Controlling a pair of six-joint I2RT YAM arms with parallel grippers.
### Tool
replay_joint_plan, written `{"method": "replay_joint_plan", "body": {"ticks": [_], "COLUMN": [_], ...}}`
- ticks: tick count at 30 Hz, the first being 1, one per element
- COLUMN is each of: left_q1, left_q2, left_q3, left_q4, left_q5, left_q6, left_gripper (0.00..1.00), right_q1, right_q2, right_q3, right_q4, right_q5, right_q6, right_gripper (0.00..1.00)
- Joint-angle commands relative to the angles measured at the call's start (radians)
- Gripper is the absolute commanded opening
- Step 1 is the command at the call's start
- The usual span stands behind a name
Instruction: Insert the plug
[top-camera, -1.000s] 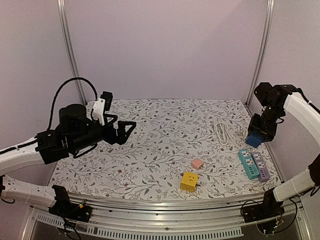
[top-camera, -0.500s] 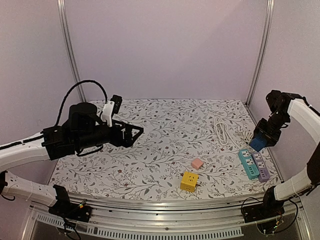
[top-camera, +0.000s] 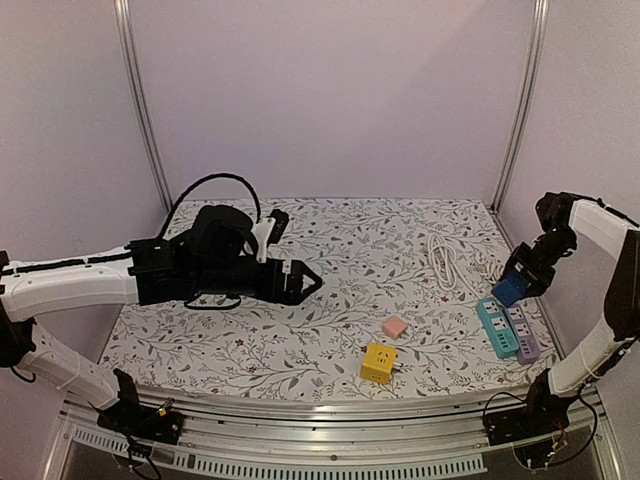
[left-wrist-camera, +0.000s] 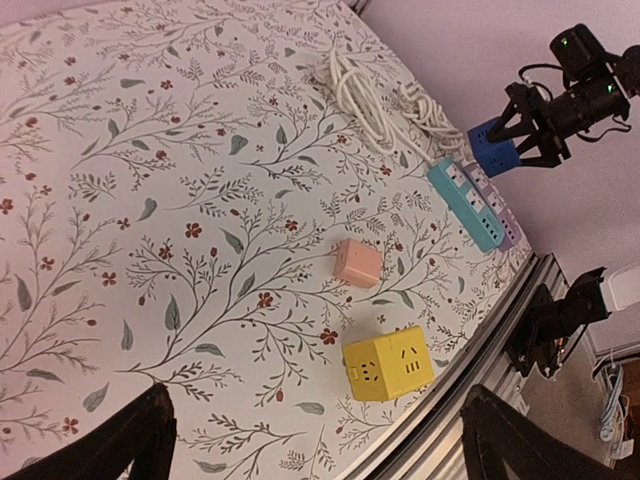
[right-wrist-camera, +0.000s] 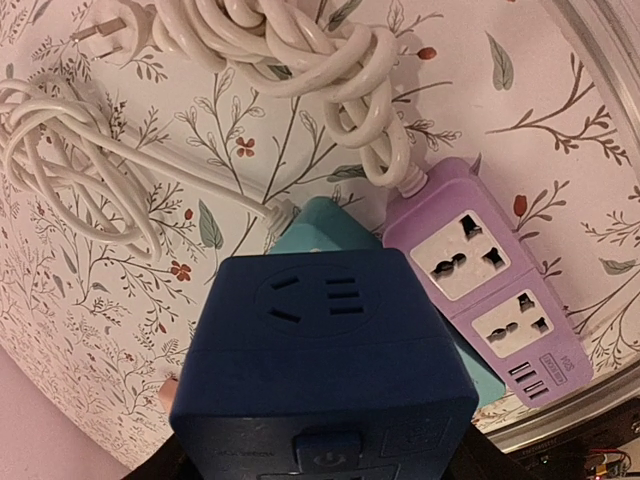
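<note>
My right gripper (top-camera: 516, 284) is shut on the plug, a dark blue cube (top-camera: 509, 292) with socket holes on its top face (right-wrist-camera: 330, 300). The cube hangs just above the far end of the teal power strip (top-camera: 495, 328), whose tip (right-wrist-camera: 322, 228) shows behind it. A purple strip (right-wrist-camera: 480, 275) lies alongside the teal one. The cube's underside is hidden. My left gripper (top-camera: 308, 286) stands open over the middle of the table, with nothing between its fingers. In the left wrist view, the yellow cube (left-wrist-camera: 388, 362) lies below it.
A coiled white cable (top-camera: 450, 262) lies behind the strips, one lead running into the purple strip. A pink block (top-camera: 395, 327) and the yellow cube socket (top-camera: 378, 362) sit near the front edge. The table's metal rail (left-wrist-camera: 480, 330) is close to the yellow cube.
My left arm has swung right and forward from the left side towards the table's middle. The right gripper, with the blue cube, has shifted slightly down towards the strips.
</note>
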Motion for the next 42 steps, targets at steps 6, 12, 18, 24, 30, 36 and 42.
{"method": "replay_joint_plan", "body": {"ticks": [6,12,18,24,30,36,42], "left_q1": [-0.027,-0.028,-0.028,-0.028,-0.028,-0.028,-0.034], "left_q2": [0.006,0.004,0.006,0.027,0.067,0.065,0.037], "left_q3": [0.002,-0.003,-0.004,0.004,0.046,0.055,0.034], "left_q4": [-0.027,-0.020,0.030,0.116,0.121,0.122,0.134], "left_q5": [0.000,-0.010,-0.008,0.076,0.133,0.154,0.156], "left_q6": [-0.013,0.031,0.117,0.240,0.297,0.309,0.364], "left_gripper": [0.99,0.99,0.99,0.99,0.99,1.00,0.99], "right_q1": [-0.008,-0.007,0.008,0.127,0.280,0.288,0.288], "right_q2": [0.031,0.012,-0.122,-0.228,-0.272,-0.281,-0.334], "right_q3": [0.013,0.039,0.048,0.057,0.058,0.047,-0.015], "right_q4": [0.005,-0.015,0.069,0.158,0.199,0.163,0.159], "right_q5": [-0.019,-0.001,0.008,0.100,0.236,0.082,-0.040], "right_q6": [-0.036,-0.139,-0.252,-0.420,-0.683,-1.039,-1.325], "right_gripper": [0.00,0.00,0.00,0.00,0.00,0.00,0.00]}}
